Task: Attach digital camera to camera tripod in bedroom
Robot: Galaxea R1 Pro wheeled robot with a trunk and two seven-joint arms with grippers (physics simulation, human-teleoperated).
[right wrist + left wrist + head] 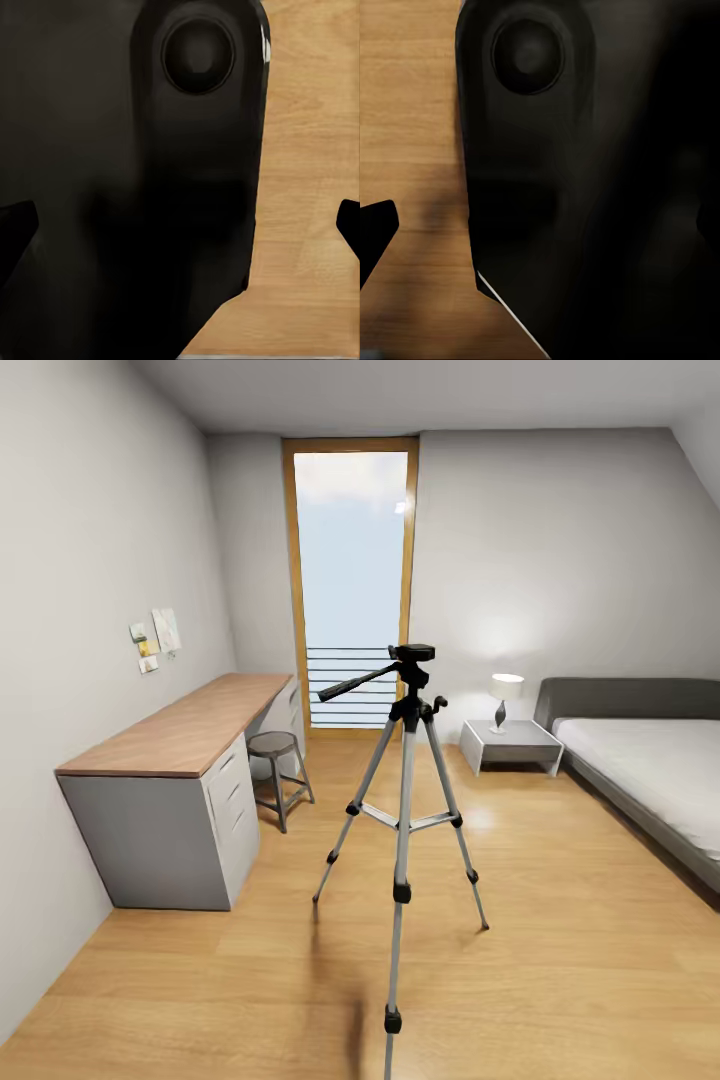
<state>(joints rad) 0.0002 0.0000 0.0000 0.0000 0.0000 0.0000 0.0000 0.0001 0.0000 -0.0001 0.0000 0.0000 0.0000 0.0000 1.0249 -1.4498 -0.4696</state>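
The camera tripod (405,780) stands on the bedroom's wood floor straight ahead in the head view. It has silver legs, black joints, and a black head (411,653) whose pan handle points left. Nothing sits on that head. The digital camera is out of view. In the left wrist view, my left gripper (540,225) hangs over the floor beside a dark part of my own body, with one fingertip (375,232) at the frame's edge. My right gripper (180,225) has its fingertips (349,221) wide apart and holds nothing.
A wood-topped desk (190,735) runs along the left wall with a round grey stool (275,745) beside it. A tall window (352,580) is behind the tripod. A white nightstand (510,740) with a lamp (505,690) and a grey bed (650,760) stand at the right.
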